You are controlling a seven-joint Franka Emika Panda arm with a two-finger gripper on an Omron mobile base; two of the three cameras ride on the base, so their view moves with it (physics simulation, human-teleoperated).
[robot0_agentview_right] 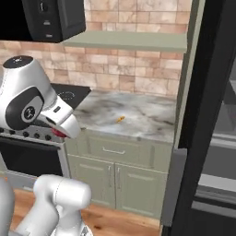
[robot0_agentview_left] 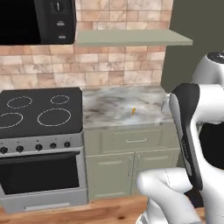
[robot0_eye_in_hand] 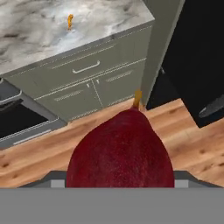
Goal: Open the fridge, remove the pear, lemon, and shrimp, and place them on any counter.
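Pear (robot0_eye_in_hand: 120, 151) sits right at the hand camera, dark red, stem up, between where the finger tips should be; the tips themselves are hidden behind it, so gripper looks clamped wide on the pear, judged from how the fruit rides with the hand. A sliver of red also shows under the wrist in the right base view (robot0_agentview_right: 57, 132). The hand is off the desk (robot0_agentview_left: 118, 107), out over the wood floor (robot0_eye_in_hand: 183, 131) in front of the desk's green cabinets (robot0_eye_in_hand: 87, 83). Shrimp (robot0_agentview_left: 134, 110) lies already on the desk, near its middle, towards the front edge, well apart from the stove (robot0_agentview_left: 39, 111) just left of the desk. Fridge (robot0_agentview_right: 207, 120) stands just beside the desk, door open, grey inside visible. Lemon not made out. Step in hand: carrying the pear to the desk. Next move calls for raising the hand over the desk edge, bringing it down beside the shrimp without hitting it, then opening; round fruit may roll off.
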